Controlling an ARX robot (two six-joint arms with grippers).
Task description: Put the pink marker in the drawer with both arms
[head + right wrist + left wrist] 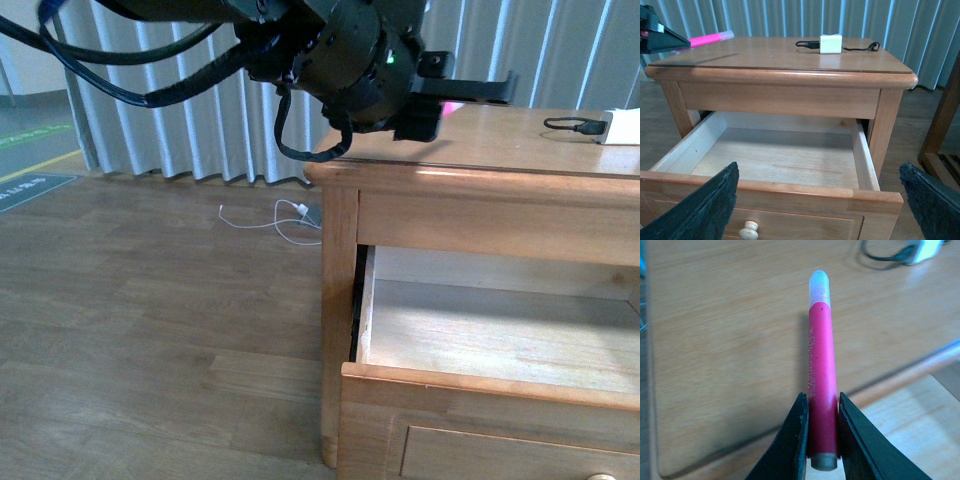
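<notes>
**Marker pinched in left gripper above the table, drawer open**

The left arm (pixel 350 60) comes in from the upper left of the front view and reaches over the near left corner of the table (pixel 500 140). The left gripper (pixel 822 399) is closed tight on the marker (pixel 821 385). Its two black fingers (pixel 792 440) press the pink barrel from either side, close to the grey butt end, which shows just behind the fingertips. Most of the barrel and the white cap stick straight out past the fingertips. In the left wrist view an edge of the table top runs under the fingers, and the cap hangs over the top itself.

The right wrist view shows the marker about level and clear of the wood, with its shadow a thin line on the top below it. The cap points across the top toward the charger's side.

Under the top, the drawer (pixel 785 160) stands pulled out, showing a pale floor and walls and a round knob (pixel 749 231) on its front. The marker is above the table top, higher than the drawer and to its left.

Farther right on the top sits the white charger (pixel 831 43) with its black cable (pixel 860 48), well apart from the marker.

The right gripper (pixel 818 167) faces the drawer front. Its fingers are spread wide to the two lower corners of its wrist view and hold nothing.
</notes>
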